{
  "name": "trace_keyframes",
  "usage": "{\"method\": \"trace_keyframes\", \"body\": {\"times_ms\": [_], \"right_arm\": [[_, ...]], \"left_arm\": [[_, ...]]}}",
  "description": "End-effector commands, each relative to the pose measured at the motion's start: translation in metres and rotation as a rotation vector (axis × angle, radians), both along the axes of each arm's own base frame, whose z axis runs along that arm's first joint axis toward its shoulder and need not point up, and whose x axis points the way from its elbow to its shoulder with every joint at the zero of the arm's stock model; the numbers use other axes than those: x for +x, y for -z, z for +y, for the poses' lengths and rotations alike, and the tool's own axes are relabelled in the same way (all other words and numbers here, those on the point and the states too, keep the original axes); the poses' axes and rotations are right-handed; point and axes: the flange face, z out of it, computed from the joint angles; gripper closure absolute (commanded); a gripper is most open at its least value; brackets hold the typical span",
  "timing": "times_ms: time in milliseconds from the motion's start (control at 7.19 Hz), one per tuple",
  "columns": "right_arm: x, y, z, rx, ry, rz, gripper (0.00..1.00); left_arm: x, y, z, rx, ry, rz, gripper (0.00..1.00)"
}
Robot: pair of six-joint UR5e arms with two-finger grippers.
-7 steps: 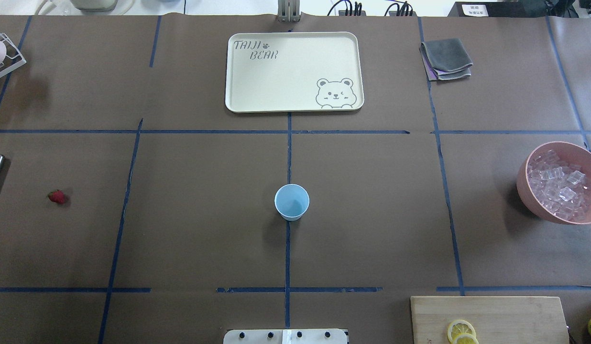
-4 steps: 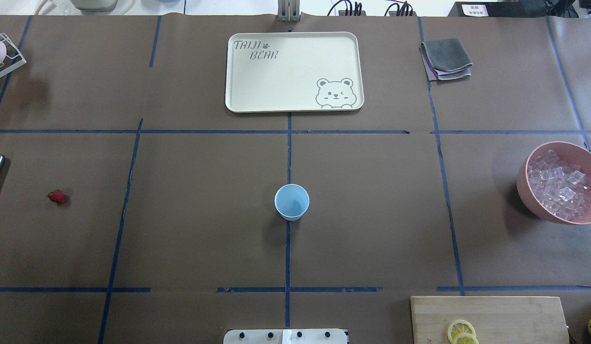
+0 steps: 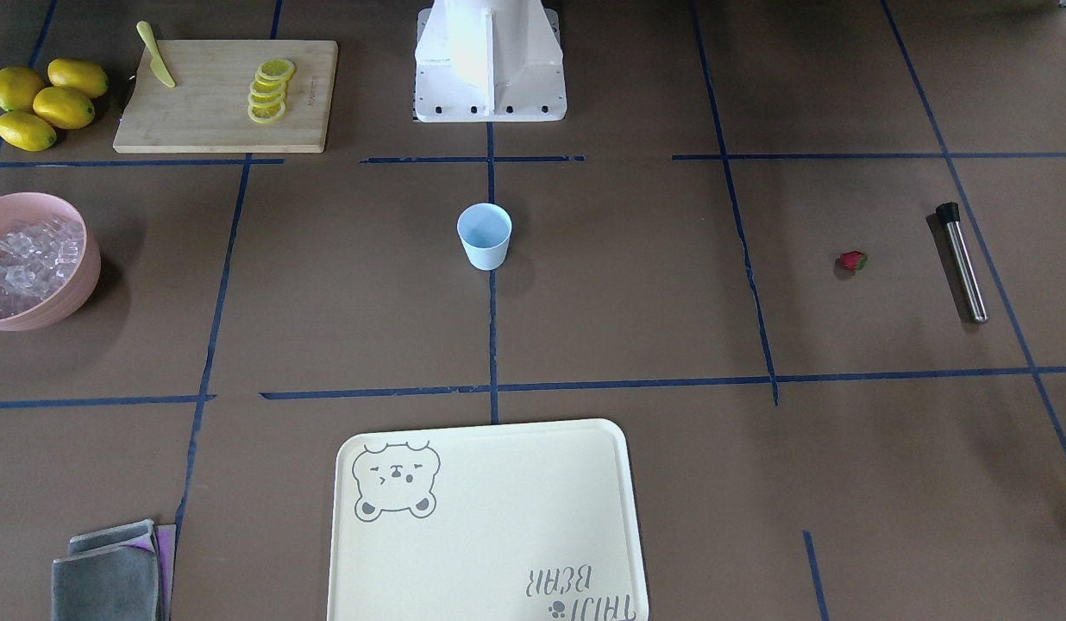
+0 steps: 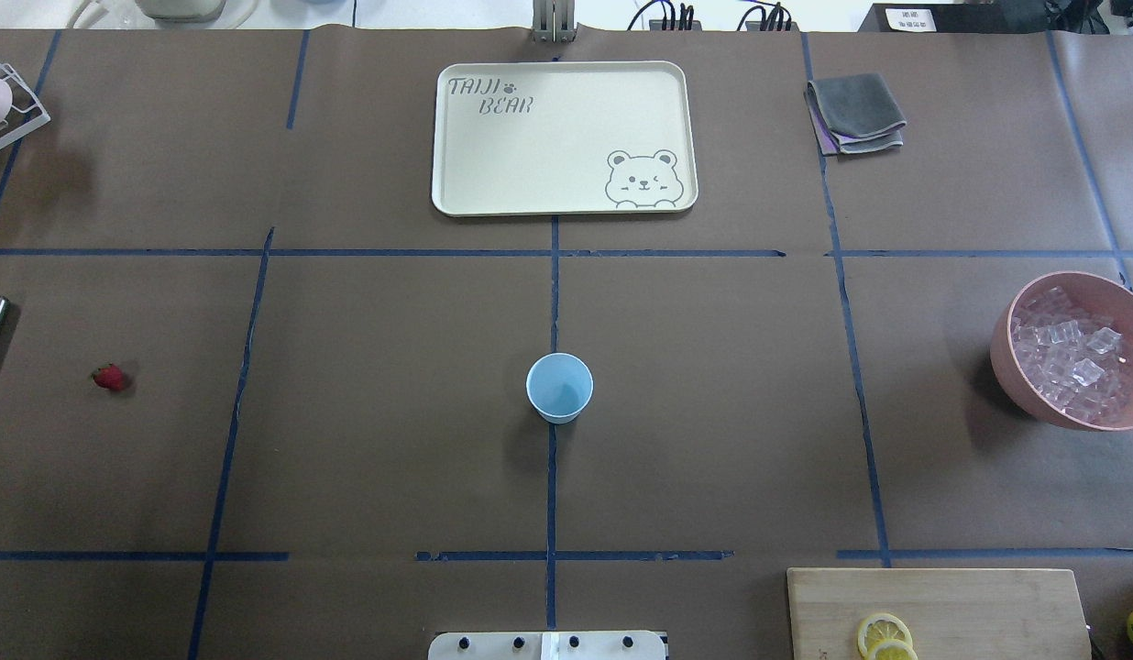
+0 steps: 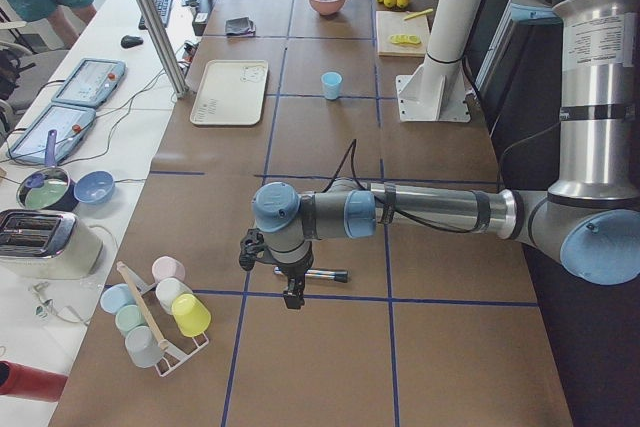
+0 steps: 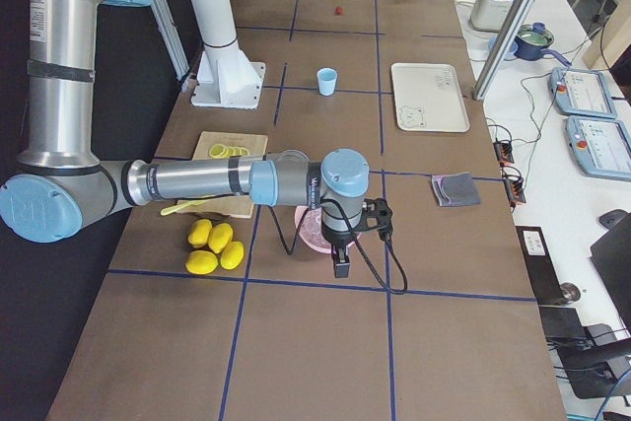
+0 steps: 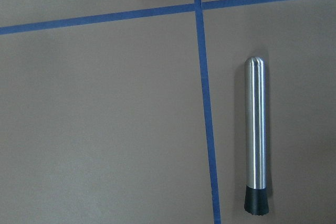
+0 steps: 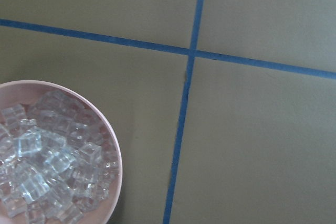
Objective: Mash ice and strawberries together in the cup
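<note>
Blue cup (image 4: pixel 559 387) upright, strawberry (image 4: pixel 109 377) apart, ice (image 4: pixel 1075 357) in bowl (image 4: pixel 1000 353)

A robotics lab staged as a kitchen: a brown-papered table (image 4: pixel 392 440) gridded with blue tape (image 4: pixel 552 477), a white robot pedestal (image 3: pixel 490 60), teach pendants (image 5: pixel 88 82) and cables (image 6: pixel 513 160) on the bench beside it.

**Six cameras, one worktop (image 4: pixel 392 412).**
The overhead view looks forward and down from behind the robot's base (image 4: pixel 548 644). The front-facing one looks steeply down from across, so both share the cup (image 4: pixel 559 388) and tray (image 4: pixel 548 137), turned about. Two side views look along the worktop from either end, farther back. The left wrist camera looks closely down on a steel rod (image 7: pixel 255 129), the right one on part of the pink bowl (image 8: pixel 116 163).
</note>
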Motion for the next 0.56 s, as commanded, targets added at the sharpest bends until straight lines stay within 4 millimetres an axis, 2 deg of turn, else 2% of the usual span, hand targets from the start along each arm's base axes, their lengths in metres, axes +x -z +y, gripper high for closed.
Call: {"method": "trace_keyframes", "body": {"times_ms": [0,417], "right_arm": [[-0.040,0.036,-0.014,0.138,0.084,-0.019,0.01],[-0.124,0.056,-0.016,0.305,0.249,-0.042,0.01]], "left_arm": [[0.000,0.000,-0.001,0.001,-0.001,0.000,0.00],[0.009,-0.003,-0.001,-0.006,-0.020,0.000,0.00]]}}
